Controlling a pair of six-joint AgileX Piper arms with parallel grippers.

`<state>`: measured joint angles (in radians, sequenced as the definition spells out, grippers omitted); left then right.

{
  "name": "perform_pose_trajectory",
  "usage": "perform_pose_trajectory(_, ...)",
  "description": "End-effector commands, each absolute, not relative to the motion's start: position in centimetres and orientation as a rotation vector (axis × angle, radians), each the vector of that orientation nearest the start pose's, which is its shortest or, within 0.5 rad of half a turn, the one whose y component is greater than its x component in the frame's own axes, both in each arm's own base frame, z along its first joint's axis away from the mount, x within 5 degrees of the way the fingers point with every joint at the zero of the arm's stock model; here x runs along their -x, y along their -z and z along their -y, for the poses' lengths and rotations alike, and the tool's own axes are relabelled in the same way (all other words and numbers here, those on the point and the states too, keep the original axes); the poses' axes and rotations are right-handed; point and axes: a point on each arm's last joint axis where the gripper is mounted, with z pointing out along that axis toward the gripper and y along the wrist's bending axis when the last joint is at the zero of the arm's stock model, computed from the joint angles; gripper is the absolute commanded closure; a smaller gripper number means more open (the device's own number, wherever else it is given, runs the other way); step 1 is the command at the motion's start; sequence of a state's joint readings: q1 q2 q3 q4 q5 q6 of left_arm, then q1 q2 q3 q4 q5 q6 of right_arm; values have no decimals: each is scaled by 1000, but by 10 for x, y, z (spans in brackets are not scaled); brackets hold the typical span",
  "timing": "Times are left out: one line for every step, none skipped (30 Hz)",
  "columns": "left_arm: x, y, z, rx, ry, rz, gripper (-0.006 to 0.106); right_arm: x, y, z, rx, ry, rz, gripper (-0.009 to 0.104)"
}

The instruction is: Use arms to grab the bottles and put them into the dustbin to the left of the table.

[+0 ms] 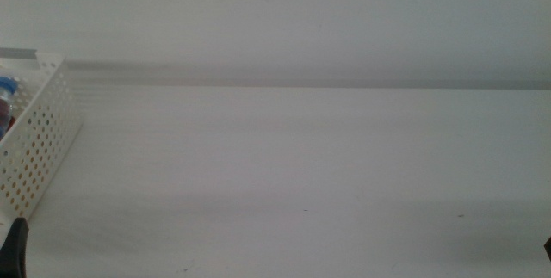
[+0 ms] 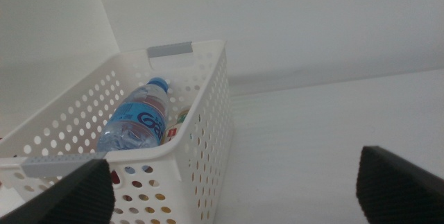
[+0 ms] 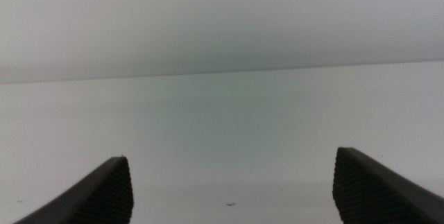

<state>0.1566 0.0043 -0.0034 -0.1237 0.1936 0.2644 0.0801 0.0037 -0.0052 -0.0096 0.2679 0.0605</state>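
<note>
Both arms are pulled back low at the near edge of the table (image 1: 327, 183). In the middle view you only catch a dark sliver of the left gripper (image 1: 15, 248) at the bottom-left corner, and barely a speck of the right gripper at the bottom-right corner.

The left gripper (image 2: 236, 189) sits just beside the bin (image 2: 208, 113), angled toward it, jaws spread wide with nothing between them. One jaw overlaps the bin's near wall in the wrist view, but I can't tell if it touches.

The right gripper (image 3: 232, 189) is also wide open and holding nothing, pointing out over bare tabletop toward the far wall.

The bin stands at the table's left edge. The water bottle (image 2: 135, 121) lies tilted inside, blue cap toward the far end. Another bottle (image 2: 177, 121) peeks out beside it, mostly hidden, and something red shows low through the holes.
</note>
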Motion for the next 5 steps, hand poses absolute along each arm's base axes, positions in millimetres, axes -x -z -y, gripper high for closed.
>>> perform_pose_trajectory(-55,-186,-7,11,-194,-1665,7,-54,-180,-4,24,-86,-1731,18)
perform_pose_trajectory(-55,-186,-7,11,-195,-1663,7,-54,-180,-4,24,-86,-1731,18)
perform_pose_trajectory(-55,-186,-7,11,-195,-1663,7,-54,-180,-4,24,-86,-1731,18)
perform_pose_trajectory(-55,-186,-7,11,-195,-1663,7,-54,-180,-4,24,-86,-1731,18)
perform_pose_trajectory(-55,-186,-7,11,-195,-1663,7,-54,-180,-4,24,-86,-1731,18)
